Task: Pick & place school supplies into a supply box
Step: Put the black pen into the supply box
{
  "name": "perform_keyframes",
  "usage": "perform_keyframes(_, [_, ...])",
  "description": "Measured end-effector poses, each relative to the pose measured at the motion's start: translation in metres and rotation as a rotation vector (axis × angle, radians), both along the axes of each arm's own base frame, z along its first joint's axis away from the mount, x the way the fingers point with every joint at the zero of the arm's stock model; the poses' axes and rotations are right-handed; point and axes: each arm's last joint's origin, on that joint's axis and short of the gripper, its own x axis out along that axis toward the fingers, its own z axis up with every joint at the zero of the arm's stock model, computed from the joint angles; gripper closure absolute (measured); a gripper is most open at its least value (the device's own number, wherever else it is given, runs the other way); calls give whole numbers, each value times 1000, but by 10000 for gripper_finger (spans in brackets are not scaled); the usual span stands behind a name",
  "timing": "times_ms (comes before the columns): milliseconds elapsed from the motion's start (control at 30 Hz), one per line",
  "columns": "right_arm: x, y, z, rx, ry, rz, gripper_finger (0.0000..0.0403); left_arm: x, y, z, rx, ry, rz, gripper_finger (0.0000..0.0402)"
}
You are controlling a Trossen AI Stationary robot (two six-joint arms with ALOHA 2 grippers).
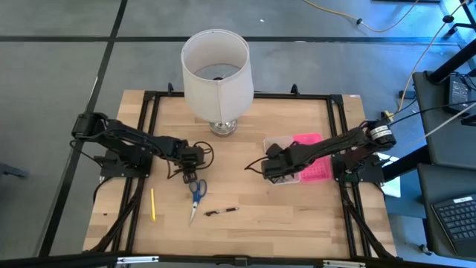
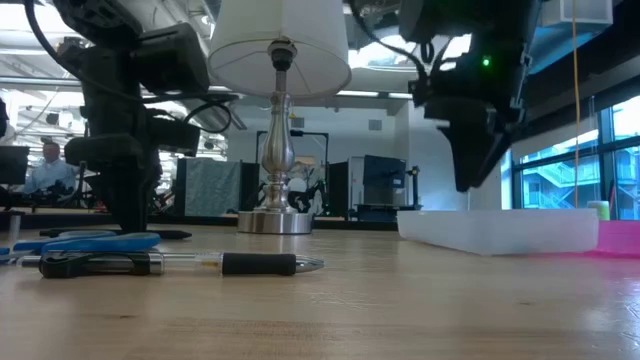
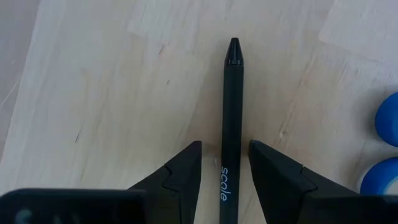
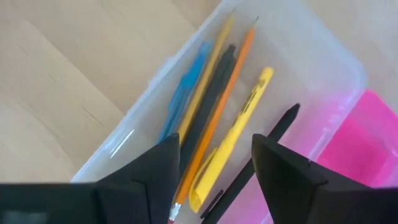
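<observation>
My left gripper (image 3: 225, 148) (image 1: 192, 159) is open, low over the table, with one finger on each side of a black pen (image 3: 231, 106) that lies flat on the wood. A thin gap shows on both sides, so nothing is touched. Blue-handled scissors (image 1: 196, 192) (image 3: 387, 118) lie just beside it. A yellow pencil (image 1: 153, 205) and another black pen (image 1: 222, 211) (image 2: 170, 264) rest on the table nearer the front. My right gripper (image 4: 214, 163) (image 1: 269, 168) hangs open and unladen over the clear supply box (image 4: 149, 134) (image 1: 291, 165), which holds several pens and pencils; its pink lid (image 1: 312, 155) lies open beside it.
A white lamp (image 1: 216, 71) stands on its metal base at the table's far middle. A black frame (image 1: 149, 112) runs along the table's edges. Bare wood lies between the two grippers and along the near edge. A person sits far off in the room (image 2: 45, 165).
</observation>
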Motion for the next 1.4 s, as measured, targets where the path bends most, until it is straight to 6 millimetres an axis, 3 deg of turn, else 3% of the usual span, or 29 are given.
perform_keyframes(167, [-3,-2,9,-32,-29,20,199,0,0,-4,-5,29,-17,283])
perform_keyframes(500, [5,3,11,46,-43,242,199,2,-1,-4,6,13,-103,364])
perform_keyframes(667, [0,3,7,64,-61,260,199,2,-1,-4,5,11,-100,386])
perform_keyframes(833, [-23,-1,0,88,-249,281,199,2,-5,-4,15,10,-115,374])
perform_keyframes(1033, [-48,-6,5,75,-498,349,199,2,-5,0,38,-30,-138,377])
perform_keyframes(1200, [-47,-6,10,10,-693,465,198,10,-6,10,41,-166,-183,380])
perform_keyframes(1400, [-41,-5,9,-78,-802,572,198,25,-10,20,3,-347,-279,379])
